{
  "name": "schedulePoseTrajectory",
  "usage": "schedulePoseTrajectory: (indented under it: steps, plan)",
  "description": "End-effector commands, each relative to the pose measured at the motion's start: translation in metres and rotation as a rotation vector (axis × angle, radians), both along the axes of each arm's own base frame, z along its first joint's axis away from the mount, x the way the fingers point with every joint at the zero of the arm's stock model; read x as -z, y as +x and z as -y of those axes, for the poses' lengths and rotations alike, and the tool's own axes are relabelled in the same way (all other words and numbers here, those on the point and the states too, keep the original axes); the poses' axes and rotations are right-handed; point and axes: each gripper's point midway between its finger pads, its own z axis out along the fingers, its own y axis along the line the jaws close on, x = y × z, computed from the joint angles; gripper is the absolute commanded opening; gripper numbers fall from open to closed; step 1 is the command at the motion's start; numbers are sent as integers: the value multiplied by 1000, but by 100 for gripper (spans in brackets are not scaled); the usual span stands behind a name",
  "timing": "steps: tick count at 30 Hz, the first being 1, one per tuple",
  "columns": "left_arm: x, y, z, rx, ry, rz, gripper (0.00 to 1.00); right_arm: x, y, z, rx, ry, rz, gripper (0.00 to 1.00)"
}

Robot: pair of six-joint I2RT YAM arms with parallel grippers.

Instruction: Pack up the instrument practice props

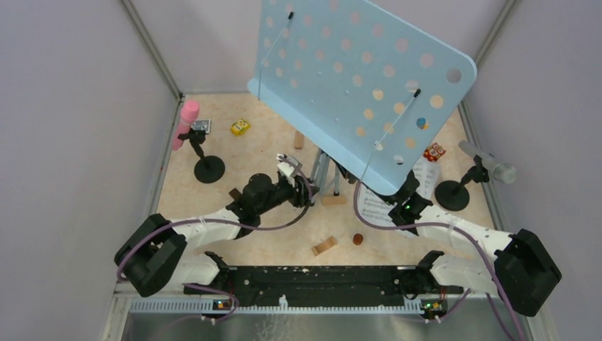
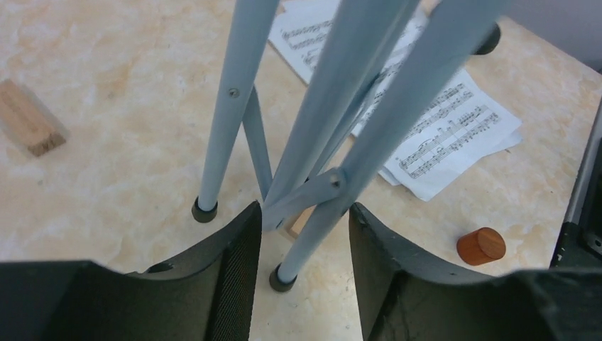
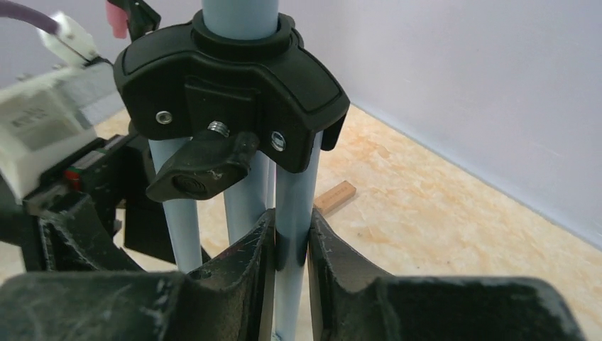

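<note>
Pale blue perforated metal music rack [image 1: 358, 78] filled the upper middle of the overhead view, tilted, its top edge cut off by the frame. It hid most of the grey-blue tubular tripod legs [image 2: 234, 106] standing mid-table beneath it. Only the wrist views showed the grips. The left gripper [image 2: 304, 213] stood partly open, its black fingers either side of one leg near its rubber foot, clamping nothing, though whether one finger touched the cross-brace was hard to tell. The right gripper [image 3: 292, 222] was pinched tight on a leg just below the black plastic collar [image 3: 234, 71] with its wing screw. From above, that claw was largely lost under the rack's lower corner. White sheet-music pages [image 2: 440, 135] lay beside the feet, partly covered by the legs. A pink microphone [image 1: 188, 115] at upper left and a silver microphone [image 1: 490, 163] at right sat tilted in black round-based holders [image 1: 209, 169].
</note>
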Motion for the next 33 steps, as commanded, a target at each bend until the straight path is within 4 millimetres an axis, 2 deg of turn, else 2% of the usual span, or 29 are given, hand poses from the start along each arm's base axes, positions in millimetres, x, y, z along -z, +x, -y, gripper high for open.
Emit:
schedulePoseTrajectory:
  steps: [1, 3, 6, 11, 15, 20, 23, 26, 27, 29, 30, 33]
  plan:
    - [10, 10, -5, -64, -6, -80, 58, -17, 5, -8, -20, -3, 32, 18]
    - [8, 12, -3, -60, -3, -71, 62, -18, 5, -12, -24, 6, 29, 17]
    - [4, 16, 2, -52, -5, -62, 62, -21, 6, -17, -32, 12, 29, 17]
    - [-3, 20, 8, -45, -28, -57, 64, -16, 14, -22, 3, 10, -10, 16]
    - [-8, 25, 10, -57, -47, -55, 66, -12, 26, -18, 74, 35, -73, 9]
    - [-13, 32, 13, -83, -63, -52, 65, -6, 30, -28, 106, -7, -115, 4]
    - [-14, 38, 14, -105, -67, -53, 57, -6, 28, -31, 106, -1, -122, 3]
    - [-12, 43, 17, -114, -62, -55, 42, -4, 24, -34, 103, -5, -124, 4]
    - [-11, 43, 19, -110, -57, -55, 34, -3, 23, -35, 99, -5, -124, 3]
    - [-6, 44, 24, -99, -34, -59, 7, -2, 20, -36, 85, -15, -121, 4]
    - [-5, 44, 25, -101, -25, -62, 0, -2, 18, -36, 80, -23, -114, 4]
    - [0, 42, 24, -110, -20, -69, 0, -1, 12, -32, 76, -37, -97, 14]
